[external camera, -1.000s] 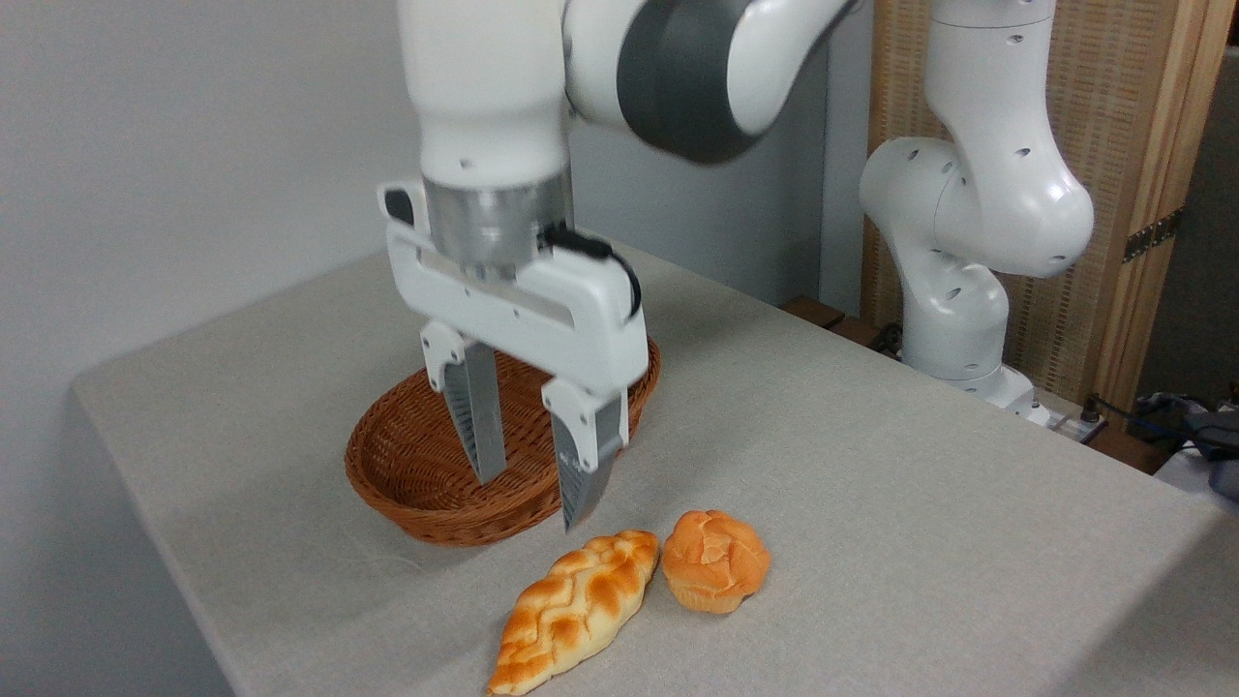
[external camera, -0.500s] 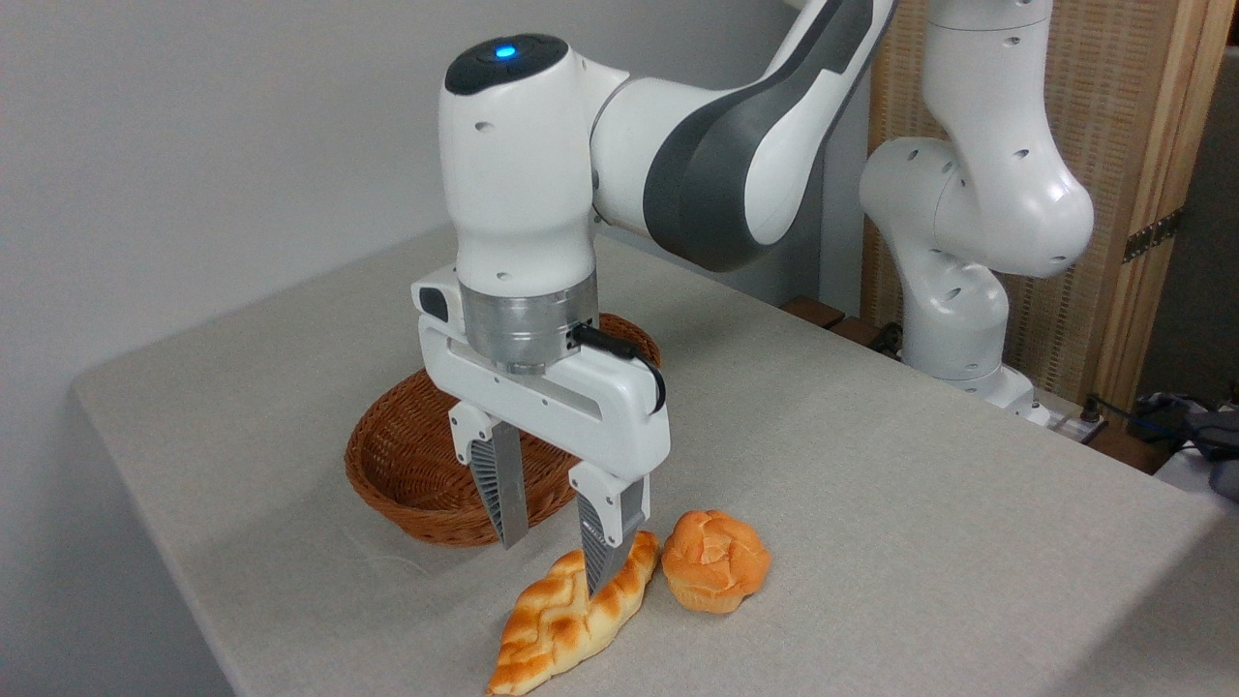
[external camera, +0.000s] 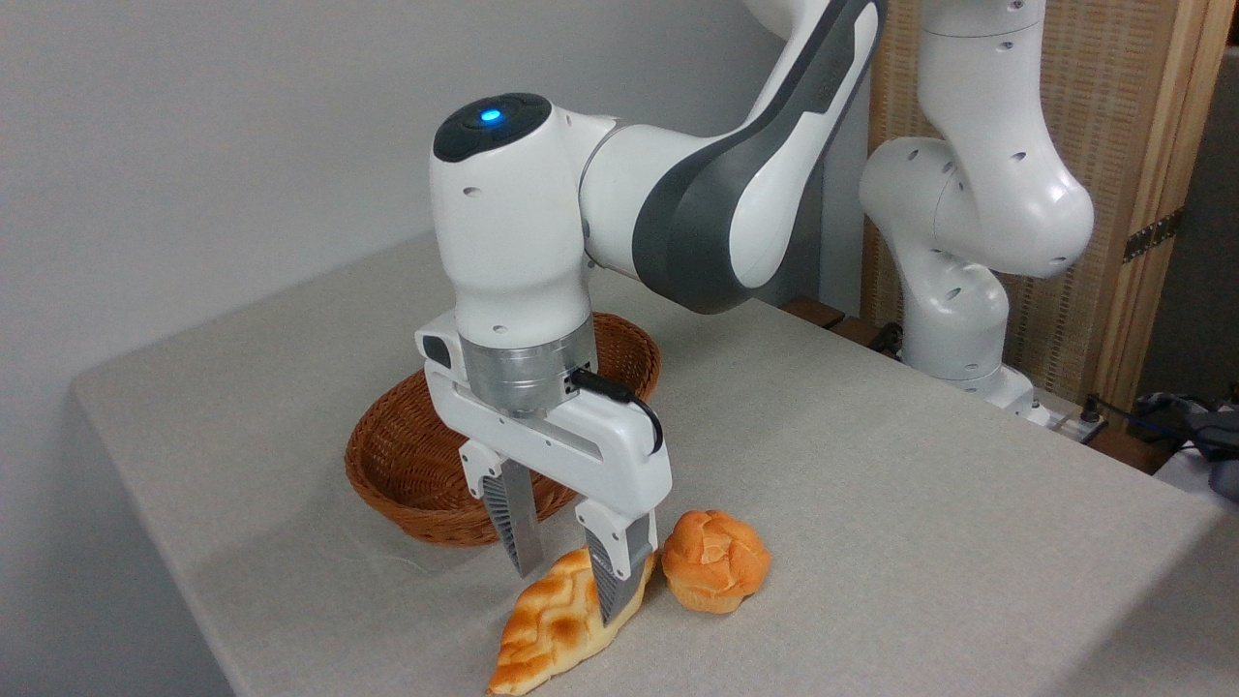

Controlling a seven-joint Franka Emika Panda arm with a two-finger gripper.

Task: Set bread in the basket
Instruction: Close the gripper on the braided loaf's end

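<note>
Straddling the upper end of the bread [external camera: 557, 624], the gripper [external camera: 566, 581] stands pointing straight down, fingers spread wider than the loaf, one on each side of it. Nothing is clamped; whether either finger is touching the crust, I cannot tell. Bread lies flat on the table [external camera: 920, 542], near the front edge, pointed tip toward the camera. A round orange bun [external camera: 716, 560] sits just beside it on the right, close to the right-hand finger. Basket [external camera: 407, 465] sits just behind the loaf; what shows of its inside is bare, the arm hiding part of it.

Judged progress: approach about done; closing, lift, carry and drop into the basket all left.

Writing: no brand, label or lettering readable anywhere. Only a blue light glowing on the wrist cap [external camera: 491, 116].
</note>
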